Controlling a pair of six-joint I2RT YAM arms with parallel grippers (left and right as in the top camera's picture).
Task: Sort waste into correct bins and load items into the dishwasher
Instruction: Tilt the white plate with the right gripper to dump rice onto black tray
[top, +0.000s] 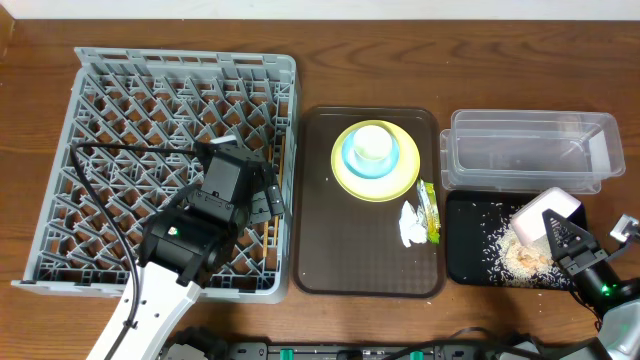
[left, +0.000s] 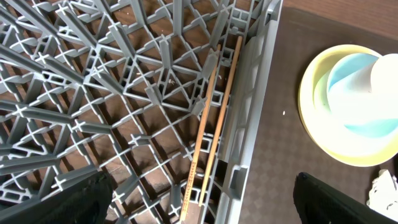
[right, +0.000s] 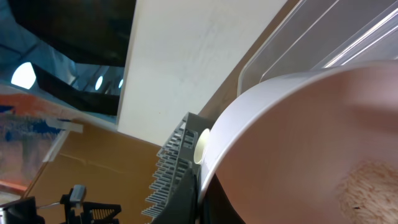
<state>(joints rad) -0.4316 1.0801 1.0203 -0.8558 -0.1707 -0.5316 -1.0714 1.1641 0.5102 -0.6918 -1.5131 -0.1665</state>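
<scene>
The grey dish rack (top: 150, 90) sits at the left. The wooden chopsticks (left: 214, 118) lie in the rack (left: 93, 93) along its right wall. My left gripper (top: 268, 200) hangs open and empty above them, as the left wrist view (left: 205, 202) shows. My right gripper (top: 565, 240) is shut on the rim of the white bowl (top: 548, 212), tipped over the black tray (top: 465, 250). Rice scraps (top: 520, 260) lie in that tray, and some rice clings inside the bowl (right: 298, 124). The yellow plate (top: 400, 185), light blue bowl (top: 385, 165) and white cup (top: 372, 145) are stacked.
The stack stands on the brown serving tray (top: 340, 250), with the crumpled napkin (top: 412, 225) and green-yellow sachet (top: 430, 208) near its right edge. The clear tub (top: 510, 155) stands behind the black tray. The rack's right wall runs next to the brown tray (left: 273, 155).
</scene>
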